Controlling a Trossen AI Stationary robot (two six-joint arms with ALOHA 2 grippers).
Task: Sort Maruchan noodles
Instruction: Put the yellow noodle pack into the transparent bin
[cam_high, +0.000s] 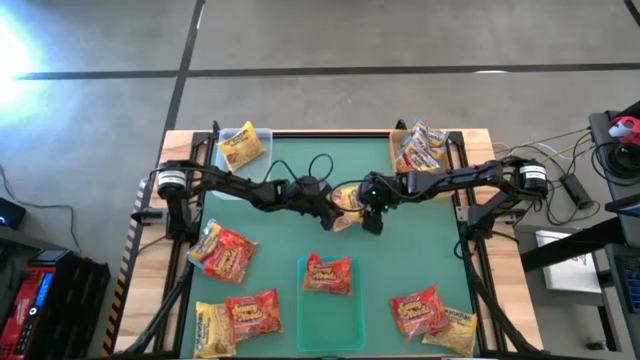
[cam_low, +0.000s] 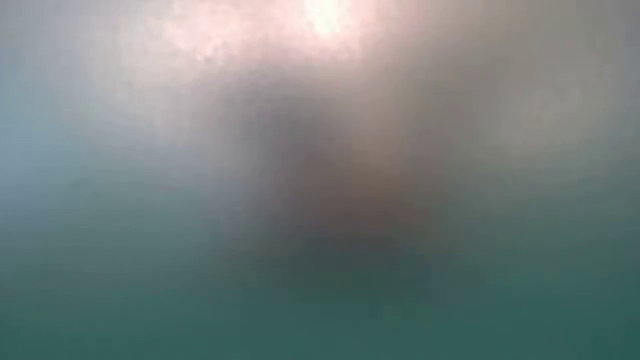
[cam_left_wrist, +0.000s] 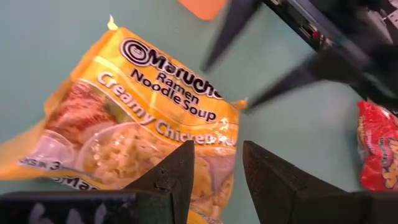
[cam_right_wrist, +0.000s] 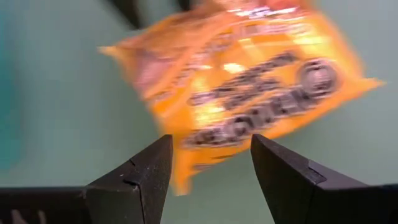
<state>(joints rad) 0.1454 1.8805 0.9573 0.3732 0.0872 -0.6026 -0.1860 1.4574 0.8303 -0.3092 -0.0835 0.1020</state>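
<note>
Packet of Creamy Chicken ramen (cam_high: 347, 198) lies mid-desk between both end effectors, left (cam_left_wrist: 214, 177) and right (cam_right_wrist: 211, 163), each parted, gripping nothing, equally near.

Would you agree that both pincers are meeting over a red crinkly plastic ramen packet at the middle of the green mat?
Not quite: the crinkly plastic ramen packet between the left pincer and right pincer is yellow, not red. The left wrist view shows its yellow Creamy Chicken wrapper. The rest holds: both pincers meet over it at the middle of the green mat.
</note>
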